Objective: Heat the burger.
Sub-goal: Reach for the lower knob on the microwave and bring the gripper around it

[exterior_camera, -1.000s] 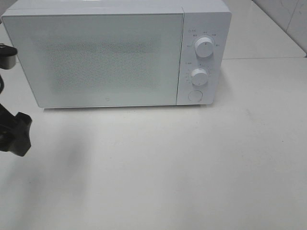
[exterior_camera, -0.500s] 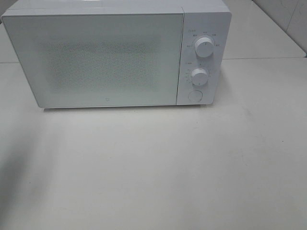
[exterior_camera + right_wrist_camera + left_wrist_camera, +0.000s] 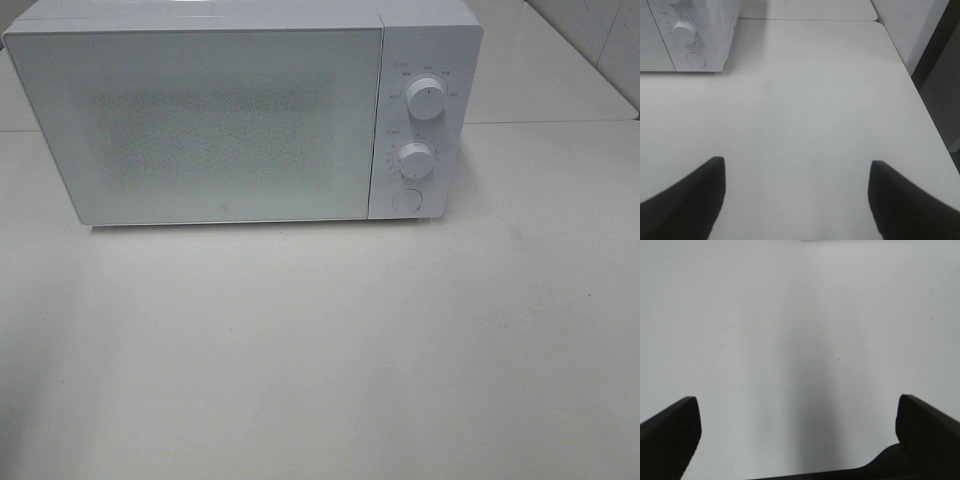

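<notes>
Burger: location cannot be told from these views. Left claw (image 3: 797, 405) stands wide over the tabletop (image 3: 320, 350). Right claw (image 3: 796, 164) stands wide, in front of the microwave (image 3: 230, 120), off its dial end. Microwave door is shut.

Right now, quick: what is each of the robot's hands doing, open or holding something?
Left hand: open, holding nothing.
Right hand: open, holding nothing.

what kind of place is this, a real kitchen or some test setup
Probably a test bench staged as a kitchen: a white microwave with two dials, door shut, on a plain white table.
</notes>
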Motion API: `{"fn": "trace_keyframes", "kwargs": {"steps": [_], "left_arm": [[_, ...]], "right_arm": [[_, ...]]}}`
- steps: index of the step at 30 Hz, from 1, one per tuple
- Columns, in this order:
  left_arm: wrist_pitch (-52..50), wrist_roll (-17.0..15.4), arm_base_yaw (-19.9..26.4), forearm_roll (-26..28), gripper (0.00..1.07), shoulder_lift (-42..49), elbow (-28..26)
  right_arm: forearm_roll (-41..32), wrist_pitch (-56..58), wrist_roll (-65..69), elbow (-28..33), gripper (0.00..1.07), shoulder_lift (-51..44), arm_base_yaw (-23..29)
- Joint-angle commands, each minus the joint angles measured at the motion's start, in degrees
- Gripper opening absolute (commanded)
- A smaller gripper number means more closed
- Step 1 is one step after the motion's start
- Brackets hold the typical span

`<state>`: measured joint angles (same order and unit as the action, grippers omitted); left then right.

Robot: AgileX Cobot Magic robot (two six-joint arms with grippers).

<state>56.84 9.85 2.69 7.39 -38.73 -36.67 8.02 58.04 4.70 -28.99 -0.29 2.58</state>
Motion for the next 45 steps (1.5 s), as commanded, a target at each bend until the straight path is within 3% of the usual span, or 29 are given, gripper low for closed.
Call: {"fn": "trace_keyframes", "kwargs": {"steps": [1, 12, 23, 30, 45], "left_arm": [[-0.74, 0.17, 0.29, -0.23, 0.98, 7.79, 3.84], [2.92, -0.46, 0.29, -0.69, 0.98, 21.37, 8.08], [2.92, -0.46, 0.29, -0.80, 0.98, 29.39, 8.08], [2.92, -0.46, 0.29, -1.09, 0.98, 40.39, 8.14], [2.92, -0.52, 0.29, -1.60, 0.98, 40.39, 8.14]], "right_arm": [[0.06, -0.34, -0.06, 0.17, 0.76, -1.43, -0.46], [0.06, -0.34, -0.06, 0.17, 0.76, -1.43, -0.46], [0.06, -0.34, -0.06, 0.17, 0.76, -1.43, -0.46], [0.06, -0.34, -0.06, 0.17, 0.76, -1.43, -0.46], [0.06, -0.34, -0.11, 0.17, 0.76, -0.92, -0.46]]}}
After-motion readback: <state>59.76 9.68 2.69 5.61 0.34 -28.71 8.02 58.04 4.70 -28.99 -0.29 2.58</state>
